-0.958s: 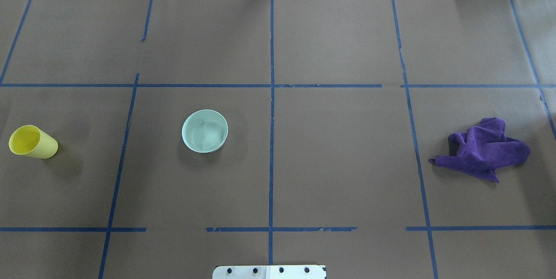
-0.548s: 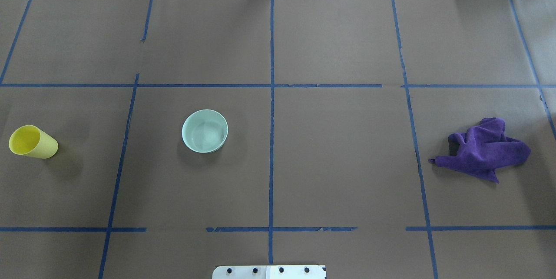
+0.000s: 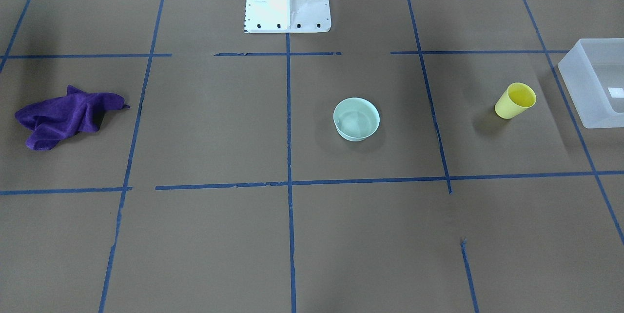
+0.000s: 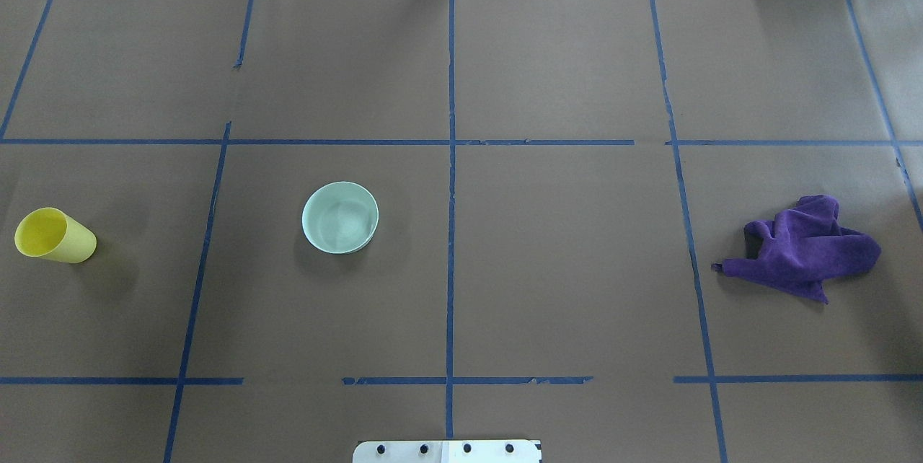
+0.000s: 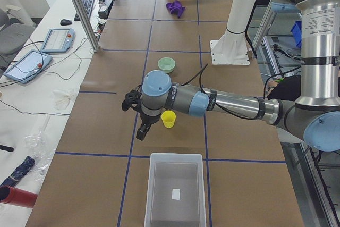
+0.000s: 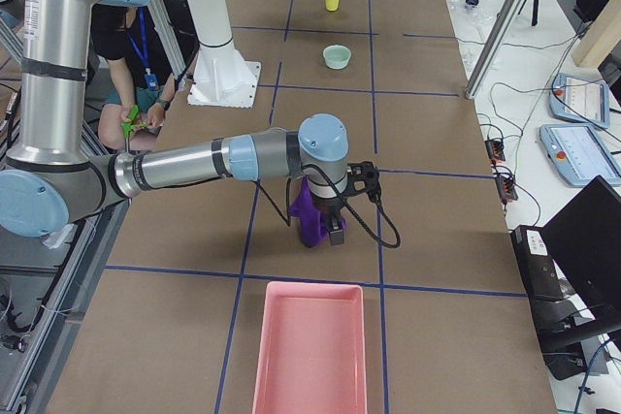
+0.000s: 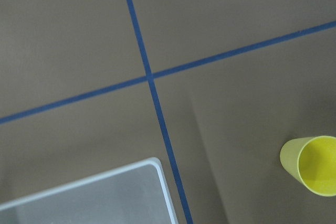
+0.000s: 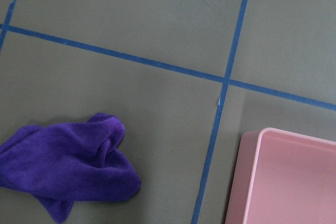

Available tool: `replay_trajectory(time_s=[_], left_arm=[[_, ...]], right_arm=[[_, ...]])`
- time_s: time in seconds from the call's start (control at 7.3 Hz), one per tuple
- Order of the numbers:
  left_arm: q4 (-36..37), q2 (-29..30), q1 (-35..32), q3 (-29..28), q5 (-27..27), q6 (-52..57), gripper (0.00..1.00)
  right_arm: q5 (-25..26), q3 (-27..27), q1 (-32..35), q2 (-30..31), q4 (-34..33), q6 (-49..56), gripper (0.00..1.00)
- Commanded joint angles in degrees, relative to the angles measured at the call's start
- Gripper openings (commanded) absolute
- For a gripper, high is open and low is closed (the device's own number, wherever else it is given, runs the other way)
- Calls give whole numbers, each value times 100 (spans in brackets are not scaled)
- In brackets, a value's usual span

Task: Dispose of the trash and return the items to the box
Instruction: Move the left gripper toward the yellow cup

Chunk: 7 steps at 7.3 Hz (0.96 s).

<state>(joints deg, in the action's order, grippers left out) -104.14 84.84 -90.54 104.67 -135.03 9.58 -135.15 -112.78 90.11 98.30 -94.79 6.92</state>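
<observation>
The yellow cup stands at the table's far left; it also shows in the front view and the left wrist view. The mint-green bowl sits upright and empty, left of centre. The frosted box stands beyond the cup at the left end, empty. My left gripper hangs above the table between cup and box. My right gripper hangs high above the table, near a crumpled purple cloth. Both grippers show only in the side views, so I cannot tell whether they are open or shut.
A pink tray lies at the table's right end, beyond the cloth, and shows in the right wrist view. The robot's white base stands mid-table at the near edge. Blue tape lines grid the brown table.
</observation>
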Motion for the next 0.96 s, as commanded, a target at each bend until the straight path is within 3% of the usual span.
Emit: replay_trajectory(time_s=[0.0, 0.27, 0.41, 0.55, 0.82], left_arm=[[-1759, 138, 1, -340, -32, -209, 100], [-3064, 129, 97, -614, -15, -1304, 100], [-3590, 68, 524, -649, -67, -1370, 100], [-3604, 76, 1285, -710, -33, -1405, 100], [-3648, -255, 1851, -650, 325, -2553, 100]], right_arm=[[-161, -130, 7, -118, 143, -294, 100], [-204, 62, -2, -126, 706, -401, 100], [-196, 2, -19, -144, 785, -393, 100], [-170, 54, -72, -127, 1030, -411, 100], [-205, 72, -116, -83, 1050, -419, 100]])
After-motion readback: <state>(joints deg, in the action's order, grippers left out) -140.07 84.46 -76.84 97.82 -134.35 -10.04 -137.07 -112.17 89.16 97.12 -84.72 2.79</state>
